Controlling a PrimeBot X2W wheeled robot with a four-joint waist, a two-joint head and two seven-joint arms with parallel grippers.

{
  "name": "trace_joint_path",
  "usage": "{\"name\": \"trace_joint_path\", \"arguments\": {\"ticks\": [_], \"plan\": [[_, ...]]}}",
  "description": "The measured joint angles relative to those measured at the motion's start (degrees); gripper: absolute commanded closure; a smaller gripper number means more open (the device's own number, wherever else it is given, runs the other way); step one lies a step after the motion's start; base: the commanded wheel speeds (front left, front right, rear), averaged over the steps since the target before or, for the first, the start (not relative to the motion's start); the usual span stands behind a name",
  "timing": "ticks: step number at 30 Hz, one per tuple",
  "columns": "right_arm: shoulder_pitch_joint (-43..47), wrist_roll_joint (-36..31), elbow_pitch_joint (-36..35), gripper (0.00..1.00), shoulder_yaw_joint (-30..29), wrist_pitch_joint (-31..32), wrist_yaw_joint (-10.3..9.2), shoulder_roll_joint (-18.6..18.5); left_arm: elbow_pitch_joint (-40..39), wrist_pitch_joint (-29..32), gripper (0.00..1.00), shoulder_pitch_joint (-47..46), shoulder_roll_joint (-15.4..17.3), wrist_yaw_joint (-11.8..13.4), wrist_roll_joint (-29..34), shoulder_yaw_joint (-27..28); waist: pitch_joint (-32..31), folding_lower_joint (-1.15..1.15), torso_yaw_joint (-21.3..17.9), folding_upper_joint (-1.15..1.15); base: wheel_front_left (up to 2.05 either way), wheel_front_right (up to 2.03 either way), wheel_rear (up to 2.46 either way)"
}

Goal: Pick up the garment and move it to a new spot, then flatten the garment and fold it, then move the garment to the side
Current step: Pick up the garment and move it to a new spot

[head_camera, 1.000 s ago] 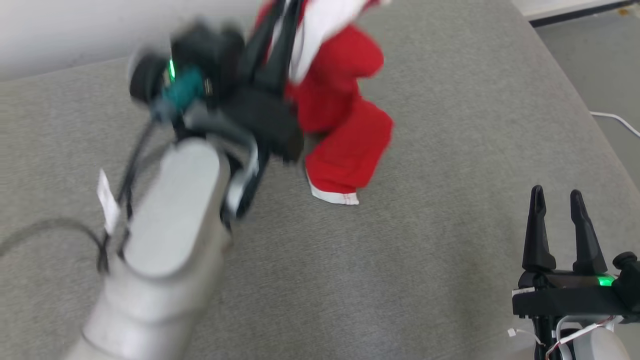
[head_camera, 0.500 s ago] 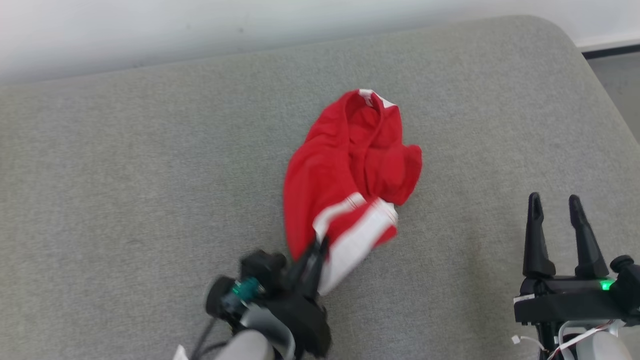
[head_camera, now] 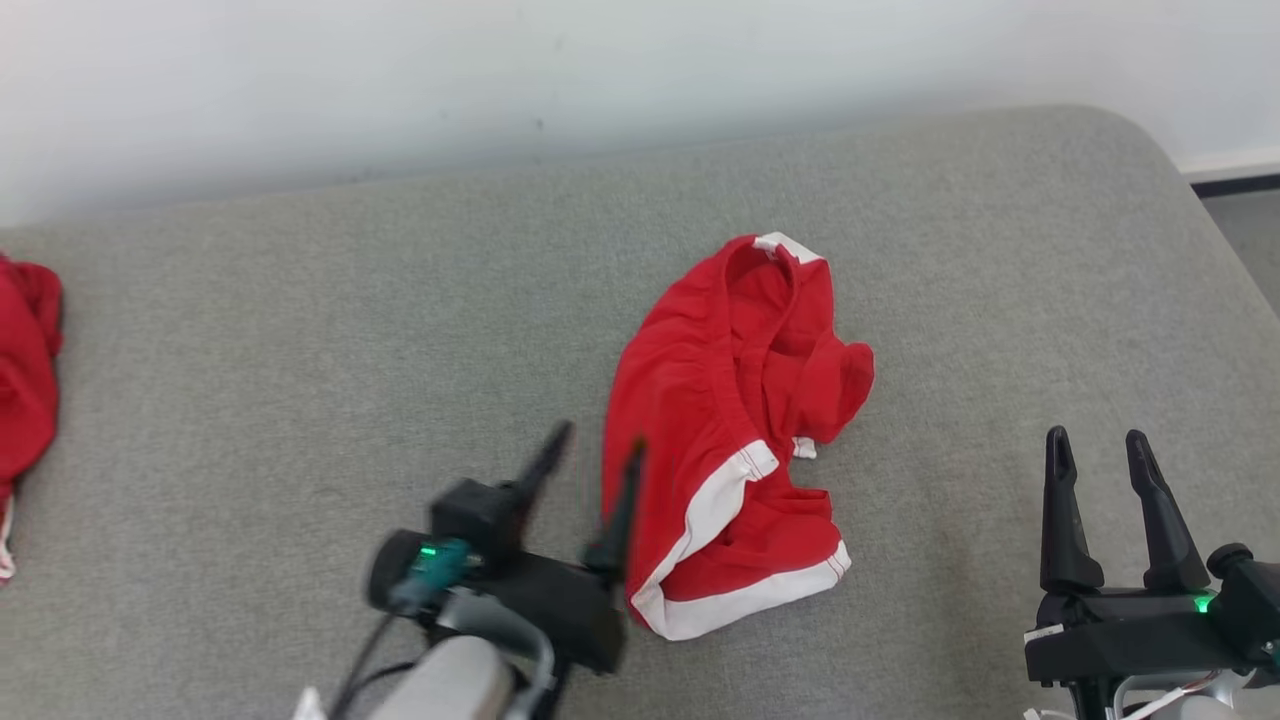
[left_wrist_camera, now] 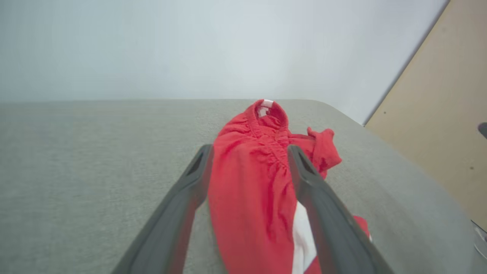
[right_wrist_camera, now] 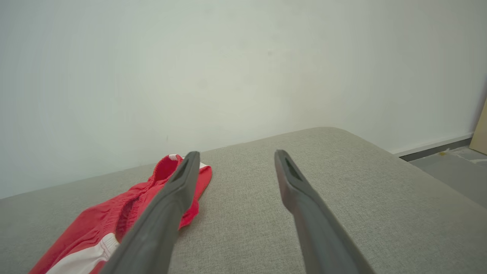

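In the head view, your red shorts (head_camera: 720, 420) lie crumpled on the gray cushion (head_camera: 300, 300), a little right of centre. The waistband is toward 12 o'clock and the white-trimmed leg hems are toward 6 o'clock. Your left fingers (head_camera: 622, 500) sit at about 8 o'clock from the shorts, spread apart and pointing toward 1 o'clock. The nearer one is right at the cloth's edge, but you cannot tell from here whether it touches. Nothing is pinched. Your right fingers (head_camera: 1060, 500) stand at 4 o'clock from the shorts, well apart from them, spread, empty and pointing to 12 o'clock. A second red cloth (head_camera: 25, 370) lies at the 9 o'clock edge, far from the shorts. A white wall (head_camera: 500, 80) runs along the top, and a strip of floor (head_camera: 1250, 220) shows at 3 o'clock.

In the left wrist view, your left fingers (left_wrist_camera: 190, 190) are wide apart, and the red shorts (left_wrist_camera: 247, 182) show in the gap between them, lying on the cushion (left_wrist_camera: 76, 152). The gathered waistband points to 12 o'clock and the white trim sits by the finger at 5 o'clock. A tan panel (left_wrist_camera: 437, 114) stands at 3 o'clock.

In the right wrist view, your right fingers (right_wrist_camera: 300, 201) are spread with bare cushion (right_wrist_camera: 361, 190) between them. The shorts (right_wrist_camera: 102, 217) lie at 8 o'clock, partly behind one finger.
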Motion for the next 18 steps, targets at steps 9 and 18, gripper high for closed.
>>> {"name": "trace_joint_path", "arguments": {"ticks": [9, 18], "plan": [[1.6, -0.5, -0.5, 0.0, 0.3, 0.0, 0.0, 0.1, -11.9, -0.2, 0.0, 8.1, 7.5, 1.9, 6.3, 13.8, -3.0, 0.0, 2.2, 0.0, 0.0, 0.0, 0.0], [2.4, -0.6, -0.4, 0.0, 2.2, 0.0, 0.0, 0.1, -22.1, -0.2, 0.0, 19.1, 9.2, 0.8, 10.9, 26.8, -4.8, 0.0, 3.3, 0.0, 0.0, 0.0, 0.0]]}}
